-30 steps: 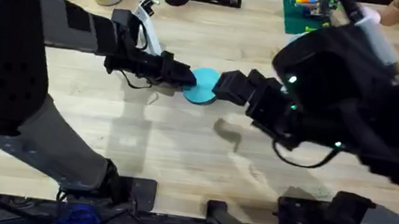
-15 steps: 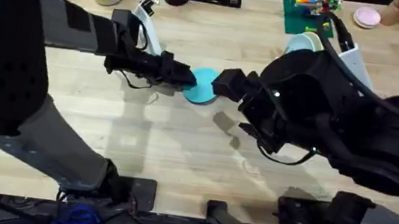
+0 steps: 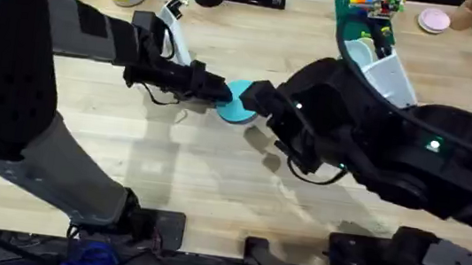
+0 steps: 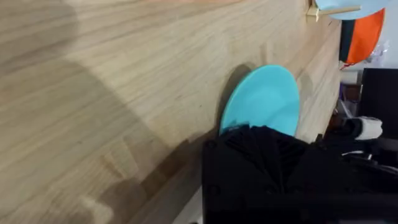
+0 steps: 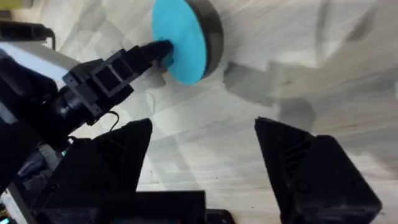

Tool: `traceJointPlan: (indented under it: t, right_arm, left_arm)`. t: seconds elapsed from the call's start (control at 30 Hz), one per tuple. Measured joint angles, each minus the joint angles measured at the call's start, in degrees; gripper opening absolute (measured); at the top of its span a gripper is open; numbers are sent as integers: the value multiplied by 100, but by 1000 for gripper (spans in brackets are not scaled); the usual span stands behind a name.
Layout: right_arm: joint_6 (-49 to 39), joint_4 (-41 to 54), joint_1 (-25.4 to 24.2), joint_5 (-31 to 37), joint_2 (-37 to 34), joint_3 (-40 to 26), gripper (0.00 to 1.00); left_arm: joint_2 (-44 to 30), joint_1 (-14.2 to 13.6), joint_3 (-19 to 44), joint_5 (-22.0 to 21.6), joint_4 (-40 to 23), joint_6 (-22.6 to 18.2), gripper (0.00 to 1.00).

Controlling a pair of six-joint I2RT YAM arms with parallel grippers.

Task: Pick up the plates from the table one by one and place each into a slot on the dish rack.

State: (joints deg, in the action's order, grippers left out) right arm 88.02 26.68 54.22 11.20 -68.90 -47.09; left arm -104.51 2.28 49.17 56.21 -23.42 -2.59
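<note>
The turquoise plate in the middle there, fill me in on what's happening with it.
The left gripper is shut on the edge of the turquoise plate, holding it over the middle of the table. The right gripper sits close on the plate's other side with its fingers spread apart and nothing between them. It looks like a handover may be coming, though that is a guess. Other plates sit at the far right by a green baseplate.

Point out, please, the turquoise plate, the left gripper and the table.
turquoise plate (image 5: 178,43): right wrist view, middle of its face.
left gripper (image 3: 220,92): overhead view, between its fingertips at the plate's edge.
table (image 3: 196,173): overhead view, bare wood.
</note>
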Motion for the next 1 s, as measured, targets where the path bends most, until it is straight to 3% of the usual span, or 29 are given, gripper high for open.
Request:
traceJointPlan:
  t: [1.0]
  right_arm:
    - [-147, -1520, -1, 182, -1516, 0, 993]
  left_arm:
    - [0, 0, 0, 0, -2, 0, 38]
